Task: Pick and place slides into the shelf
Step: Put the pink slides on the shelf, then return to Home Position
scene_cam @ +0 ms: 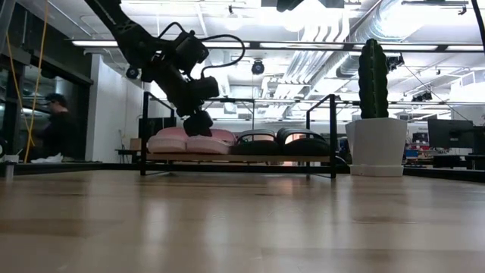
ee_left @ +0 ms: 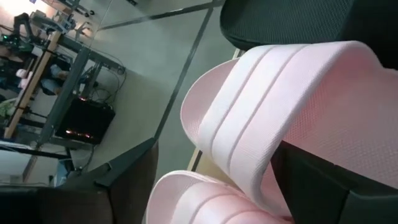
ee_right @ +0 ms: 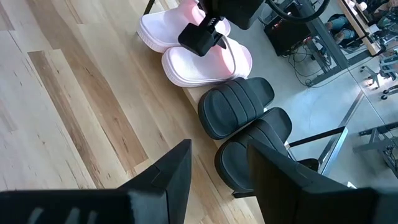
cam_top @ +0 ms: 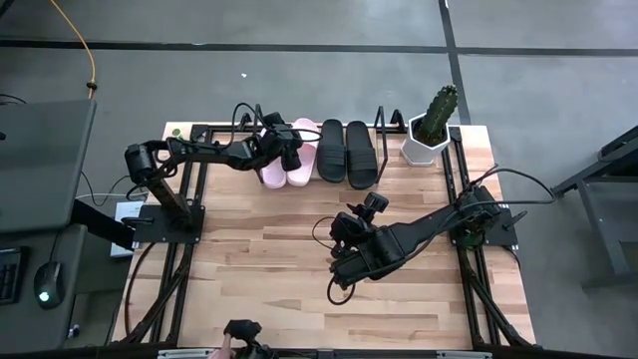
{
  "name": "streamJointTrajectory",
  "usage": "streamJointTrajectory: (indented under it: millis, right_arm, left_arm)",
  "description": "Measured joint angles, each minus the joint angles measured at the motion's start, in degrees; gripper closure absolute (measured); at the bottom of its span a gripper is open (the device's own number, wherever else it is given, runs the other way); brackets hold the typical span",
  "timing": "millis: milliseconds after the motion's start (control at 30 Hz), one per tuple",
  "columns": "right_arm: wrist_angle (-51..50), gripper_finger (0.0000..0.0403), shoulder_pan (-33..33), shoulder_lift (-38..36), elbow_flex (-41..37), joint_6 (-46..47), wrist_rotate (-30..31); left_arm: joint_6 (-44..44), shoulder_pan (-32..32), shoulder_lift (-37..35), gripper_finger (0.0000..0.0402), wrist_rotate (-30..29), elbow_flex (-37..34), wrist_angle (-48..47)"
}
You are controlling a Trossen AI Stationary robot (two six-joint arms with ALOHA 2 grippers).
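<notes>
Two pale pink slides [cam_top: 274,172] [cam_top: 303,158] and two black slides [cam_top: 332,150] [cam_top: 361,152] lie side by side on the shelf [scene_cam: 250,158] at the table's far edge. My left gripper [cam_top: 288,154] is open, low over the pink pair [scene_cam: 189,140]. In the left wrist view its fingers stand either side of one pink slide's wide strap [ee_left: 292,106], with the other pink slide [ee_left: 186,199] beside it. My right gripper [ee_right: 217,186] is open and holds nothing. It hovers over the table's middle [cam_top: 351,227], pointing toward the shelf. My left gripper comes slanting down from the table's left, its fingers straddling the pink slide's strap [ee_left: 249,162]. One finger [ee_left: 323,180] lies close against the strap's side and the other [ee_left: 124,180] stands apart from it. Whether either touches the strap, I cannot tell. The slide rests on the shelf.
A white pot with a cactus [cam_top: 431,130] stands just right of the shelf. Black wire loops [cam_top: 382,115] rise at the shelf's ends. Bare wooden table [cam_top: 269,269] lies near of the shelf. A person [scene_cam: 53,129] sits in the room beyond.
</notes>
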Motion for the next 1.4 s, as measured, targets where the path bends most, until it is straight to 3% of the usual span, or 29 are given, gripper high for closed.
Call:
streamJointTrajectory:
  millis: [300, 800, 933, 1100, 1400]
  right_arm:
    - [0.01, 0.0257, 0.00, 0.00, 0.00, 0.00, 0.04]
    - [0.00, 0.0257, 0.02, 0.00, 0.02, 0.02, 0.16]
    - [0.02, 0.0257, 0.04, 0.00, 0.00, 0.27, 3.22]
    - [-0.02, 0.0257, 0.56, 0.00, 0.01, 0.15, 5.26]
    - [-0.91, 0.0257, 0.68, -0.04, 0.00, 0.18, 7.91]
  left_arm:
    - [-1.12, -4.10, -0.07, 0.0107, 0.09, 0.00, -0.18]
    - [-4.11, -14.82, -0.07, 0.0108, -4.72, 0.34, -0.57]
    - [-7.42, -16.32, -0.53, 0.0108, -4.66, 1.62, -3.47]
    - [-11.39, -17.21, -5.03, 0.0125, -0.18, 2.05, -8.28]
    - [-14.63, -17.78, -19.51, 0.0202, 13.86, 2.01, -18.85]
